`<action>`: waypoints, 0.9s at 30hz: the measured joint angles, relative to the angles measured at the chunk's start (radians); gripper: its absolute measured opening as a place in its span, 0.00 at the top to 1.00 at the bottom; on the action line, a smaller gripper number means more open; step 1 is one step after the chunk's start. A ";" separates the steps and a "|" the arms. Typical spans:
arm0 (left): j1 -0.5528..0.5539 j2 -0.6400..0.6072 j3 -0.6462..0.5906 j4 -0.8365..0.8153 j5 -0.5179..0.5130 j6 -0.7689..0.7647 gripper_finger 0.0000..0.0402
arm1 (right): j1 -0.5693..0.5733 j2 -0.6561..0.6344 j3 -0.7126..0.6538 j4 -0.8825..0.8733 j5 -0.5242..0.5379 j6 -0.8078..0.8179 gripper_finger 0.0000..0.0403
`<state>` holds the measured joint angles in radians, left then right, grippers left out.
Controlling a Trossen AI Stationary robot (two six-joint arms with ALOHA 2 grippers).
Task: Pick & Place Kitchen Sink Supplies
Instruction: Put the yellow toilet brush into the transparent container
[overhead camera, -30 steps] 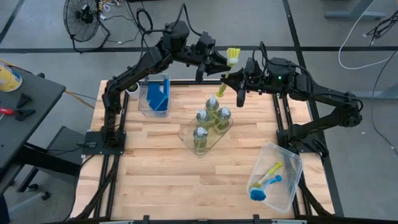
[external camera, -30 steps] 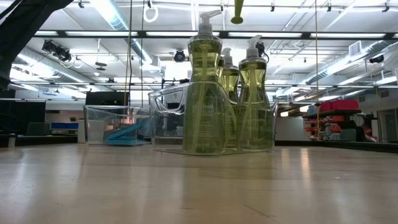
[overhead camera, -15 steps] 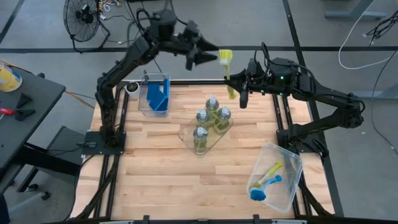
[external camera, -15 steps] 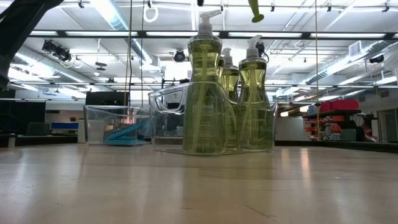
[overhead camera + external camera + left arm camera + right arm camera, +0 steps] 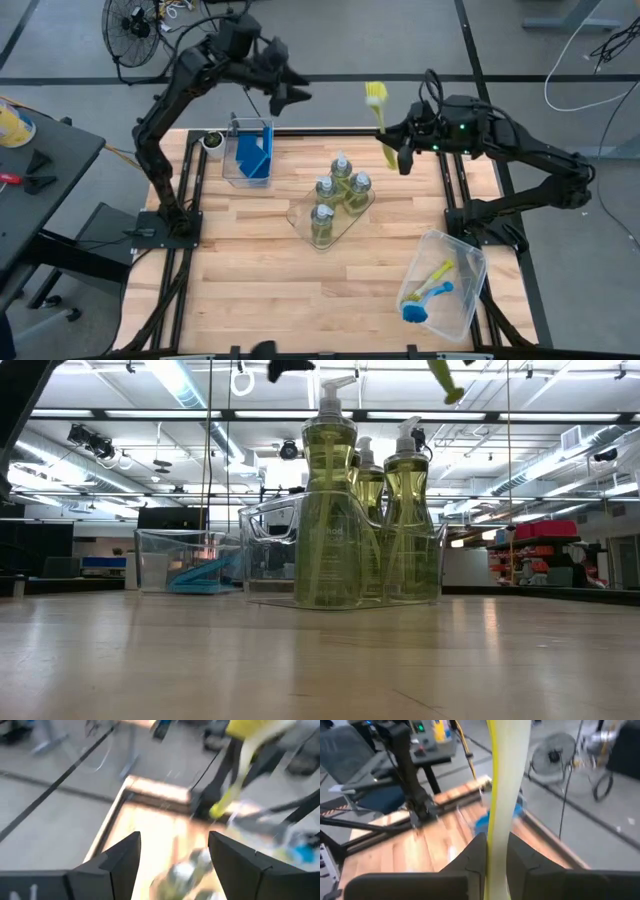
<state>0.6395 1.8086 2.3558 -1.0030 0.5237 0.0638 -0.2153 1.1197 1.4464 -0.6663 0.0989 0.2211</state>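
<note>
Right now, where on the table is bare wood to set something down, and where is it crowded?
Free: the wooden table's near-left stretch, from the clear flat tray of four soap bottles to the front edge. Crowded: the tray at centre, the clear bin of blue sponges far left, the clear bin of brushes near right.

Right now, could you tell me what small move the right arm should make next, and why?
Probably swing toward the clear bin holding two brushes: the right end effector grips the yellow-green dish brush high above the table, and the left end effector is open and apart.
</note>
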 joint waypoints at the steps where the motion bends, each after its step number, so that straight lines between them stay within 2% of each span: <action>1: 0.000 -0.009 0.000 -0.042 -0.038 0.027 0.41 | 0.000 -0.005 0.000 -0.025 0.006 0.019 0.88; 5: 0.000 -0.025 0.001 -0.156 -0.125 0.086 0.41 | 0.002 -0.016 0.000 -0.124 0.024 0.067 0.88; 13: -0.004 -0.031 0.000 -0.302 -0.129 0.139 0.41 | 0.045 -0.015 0.000 -0.211 0.021 0.139 0.88; 20: -0.005 -0.030 0.000 -0.309 -0.128 0.158 0.41 | 0.144 -0.015 0.000 -0.292 0.006 0.119 0.88; 27: -0.005 -0.030 0.000 -0.305 -0.128 0.157 0.41 | 0.277 -0.014 0.000 -0.394 -0.089 0.079 0.88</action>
<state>0.6348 1.7782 2.3562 -1.3084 0.3962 0.2211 0.0618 1.1053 1.4464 -1.0602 0.0100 0.3005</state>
